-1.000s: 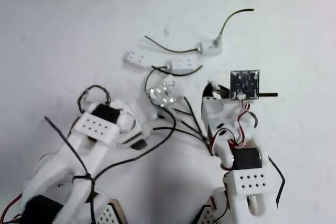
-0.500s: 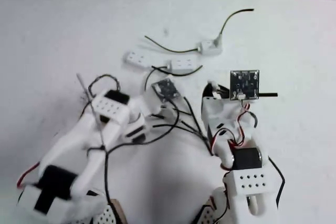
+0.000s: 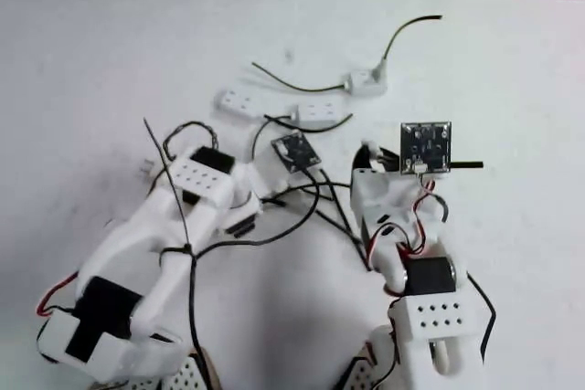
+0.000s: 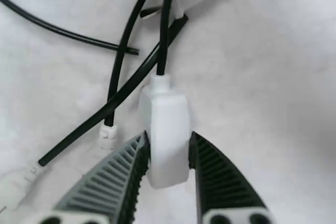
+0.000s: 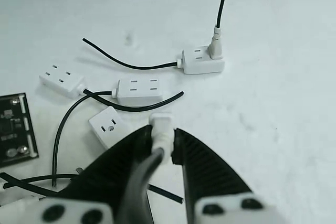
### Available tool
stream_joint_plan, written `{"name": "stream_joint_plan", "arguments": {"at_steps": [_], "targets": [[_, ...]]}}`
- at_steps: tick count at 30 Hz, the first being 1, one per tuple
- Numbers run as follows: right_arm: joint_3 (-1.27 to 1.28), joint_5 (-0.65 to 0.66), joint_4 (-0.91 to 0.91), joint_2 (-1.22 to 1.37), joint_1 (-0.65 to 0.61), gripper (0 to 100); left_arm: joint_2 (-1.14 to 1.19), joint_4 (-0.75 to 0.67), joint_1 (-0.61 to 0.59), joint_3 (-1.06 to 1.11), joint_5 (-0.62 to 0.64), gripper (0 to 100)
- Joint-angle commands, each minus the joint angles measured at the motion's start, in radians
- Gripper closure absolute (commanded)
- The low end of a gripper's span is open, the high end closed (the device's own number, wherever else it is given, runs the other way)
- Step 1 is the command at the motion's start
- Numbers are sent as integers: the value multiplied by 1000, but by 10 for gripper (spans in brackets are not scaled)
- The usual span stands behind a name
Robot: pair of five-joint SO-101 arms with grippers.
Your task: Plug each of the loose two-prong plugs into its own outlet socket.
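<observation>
Left gripper point(image 4: 167, 139) clamped on white outlet block with black cord, right gripper point(image 5: 163, 134) pinching small white plastic plug point(image 5: 160, 121), both over white table point(image 5: 273, 103).

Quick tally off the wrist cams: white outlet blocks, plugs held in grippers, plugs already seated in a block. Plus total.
Outlet blocks: 5
Held plug: 1, in the right gripper
Seated plug: 1
Total: 7
</observation>
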Motion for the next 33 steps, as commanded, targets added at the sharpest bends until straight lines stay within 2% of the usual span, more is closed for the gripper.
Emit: {"name": "stream_joint_plan", "arguments": {"at_steps": [1,11,16,20,26,33], "targets": [[-75,11,-2,-19,12,981,21,43,21,-15,101,977],[-75,11,-2,-19,12,981,-170,170,163,-6,264,976],[-77,11,-2,-19,12,981,-177,172,162,8,295,925],[-77,11,-2,-19,12,981,-151,94,105,63,287,876],[-77,12,1,-19,7,981,-116,40,-58,57,279,749],[-77,12,2,-19,7,981,-114,49,-193,-66,173,736]]}}
